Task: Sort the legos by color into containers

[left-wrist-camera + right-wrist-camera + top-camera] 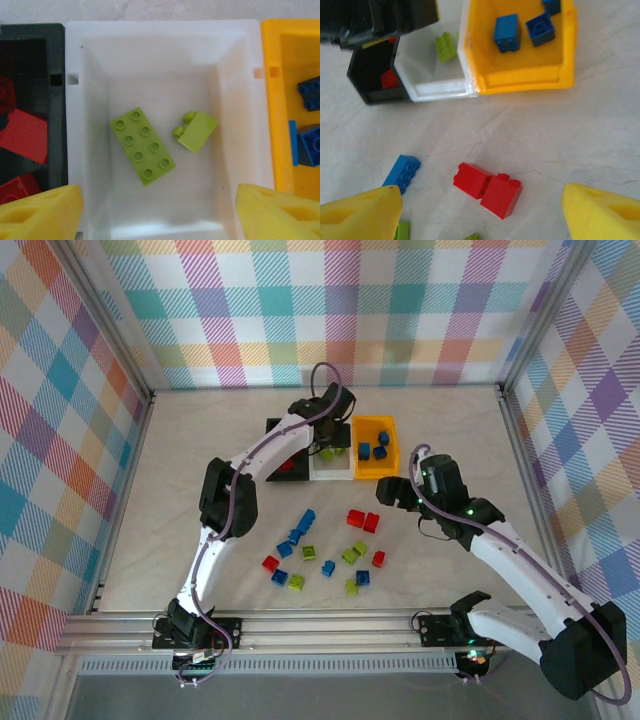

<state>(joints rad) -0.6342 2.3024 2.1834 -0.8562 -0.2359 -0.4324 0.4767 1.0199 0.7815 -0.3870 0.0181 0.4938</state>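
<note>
A: Hands?
B: My left hand (160, 215) hangs over the white bin (165, 27), fingers spread, nothing between them. Two yellow-green bricks (142, 145) lie on the bin floor. My right hand (480, 217) is spread too and empty, above two red bricks (487, 190) that touch each other.
A: The rest?
B: Loose legos (308, 552) lie scattered on the worktop (450, 440), middle, toward its near edge. The bins stand in a row toward the far edge: reds (22, 135) in the black bin (56, 110), blues (507, 32) in the orange-yellow bin (520, 80).
A: Handling?
B: I judge them light, stiff and not fragile, with smooth walls that are likely slippery. I'd pinch across two flat side walls, low down, never over the studs. The touching reds leave no gap between them, so I'd take the outer faces.
</note>
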